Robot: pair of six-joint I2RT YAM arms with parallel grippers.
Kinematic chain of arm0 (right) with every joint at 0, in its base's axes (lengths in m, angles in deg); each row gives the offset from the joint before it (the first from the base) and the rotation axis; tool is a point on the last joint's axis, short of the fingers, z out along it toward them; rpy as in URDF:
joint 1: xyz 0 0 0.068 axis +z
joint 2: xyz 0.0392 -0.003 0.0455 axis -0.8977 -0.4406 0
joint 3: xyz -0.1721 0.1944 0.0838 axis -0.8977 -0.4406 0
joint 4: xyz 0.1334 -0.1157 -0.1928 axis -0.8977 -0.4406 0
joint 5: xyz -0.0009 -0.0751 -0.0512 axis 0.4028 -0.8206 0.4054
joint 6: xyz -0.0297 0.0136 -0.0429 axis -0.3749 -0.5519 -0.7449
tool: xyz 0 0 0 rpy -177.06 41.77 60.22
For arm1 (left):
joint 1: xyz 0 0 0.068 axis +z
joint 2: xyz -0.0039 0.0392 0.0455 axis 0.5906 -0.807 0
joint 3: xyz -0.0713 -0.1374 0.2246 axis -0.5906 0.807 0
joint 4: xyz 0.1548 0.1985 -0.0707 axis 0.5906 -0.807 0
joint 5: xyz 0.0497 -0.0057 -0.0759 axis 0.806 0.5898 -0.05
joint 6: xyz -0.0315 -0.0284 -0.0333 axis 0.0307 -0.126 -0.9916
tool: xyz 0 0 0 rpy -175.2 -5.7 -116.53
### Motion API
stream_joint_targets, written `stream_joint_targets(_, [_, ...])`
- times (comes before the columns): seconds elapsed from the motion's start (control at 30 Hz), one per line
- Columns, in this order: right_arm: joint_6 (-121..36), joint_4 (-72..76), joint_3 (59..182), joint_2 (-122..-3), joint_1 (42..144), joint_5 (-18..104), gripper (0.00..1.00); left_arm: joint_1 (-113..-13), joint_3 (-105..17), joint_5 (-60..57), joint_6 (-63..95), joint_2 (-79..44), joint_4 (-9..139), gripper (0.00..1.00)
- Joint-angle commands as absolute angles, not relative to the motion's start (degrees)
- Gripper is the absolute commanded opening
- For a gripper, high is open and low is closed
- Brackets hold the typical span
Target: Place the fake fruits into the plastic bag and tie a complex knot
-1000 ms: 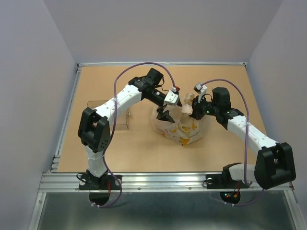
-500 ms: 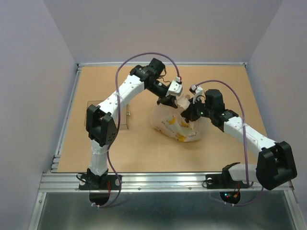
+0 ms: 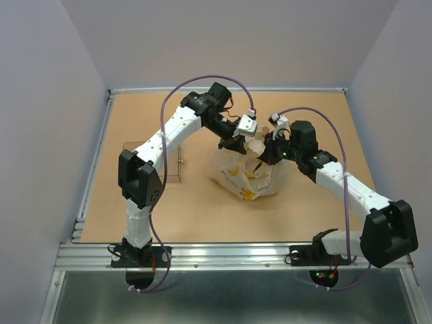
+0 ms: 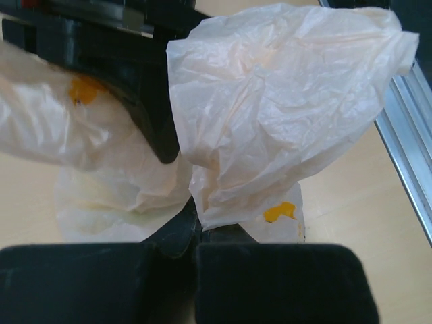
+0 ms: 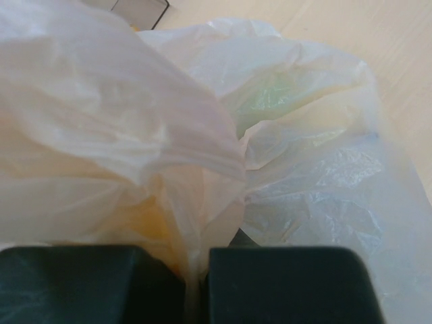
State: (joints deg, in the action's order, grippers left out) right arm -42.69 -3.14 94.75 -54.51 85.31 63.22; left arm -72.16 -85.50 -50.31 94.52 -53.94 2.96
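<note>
Both arms lean in over the middle of the tabletop [image 3: 202, 202], where the plastic bag [image 3: 246, 181] sits as a crumpled whitish heap with yellow-orange prints. The left arm rises from its near-left base, runs far forward, then folds back at the elbow so its wrist tips down onto the bag's far top. The left end effector [image 3: 234, 142] is clamped tight, with a fold of bag film pinched between its fingers [image 4: 270, 283]. The right arm stretches low and diagonally from the near-right corner. The right end effector [image 3: 266, 154] is likewise closed on gathered plastic at the bag's right top. The two sit near each other. A clear tray [image 3: 172, 170] lies off to the left, well apart from the bag.
</note>
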Motion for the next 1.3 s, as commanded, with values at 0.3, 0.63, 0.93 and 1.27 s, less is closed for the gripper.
stream_joint_targets(0.3, [-50.25, -5.16, 95.90, -51.37, 85.39, 74.10, 0.01, -74.78, -74.59, -51.31, 71.56, -49.37, 30.36, 0.46])
stream_joint_targets(0.63, [-57.47, -12.27, 98.01, -52.42, 85.39, 72.96, 0.00, -74.78, -70.19, -49.54, 66.81, -45.50, 39.08, 0.54])
stream_joint_targets(0.93, [-55.81, -13.77, 101.08, -51.73, 85.22, 67.43, 0.34, -74.69, -64.12, -58.33, 68.20, -42.51, 42.52, 0.00])
stream_joint_targets(1.27, [-53.52, -12.99, 100.30, -45.40, 82.93, 63.55, 0.60, -71.44, -58.50, -61.32, 64.63, -39.79, 47.24, 0.00])
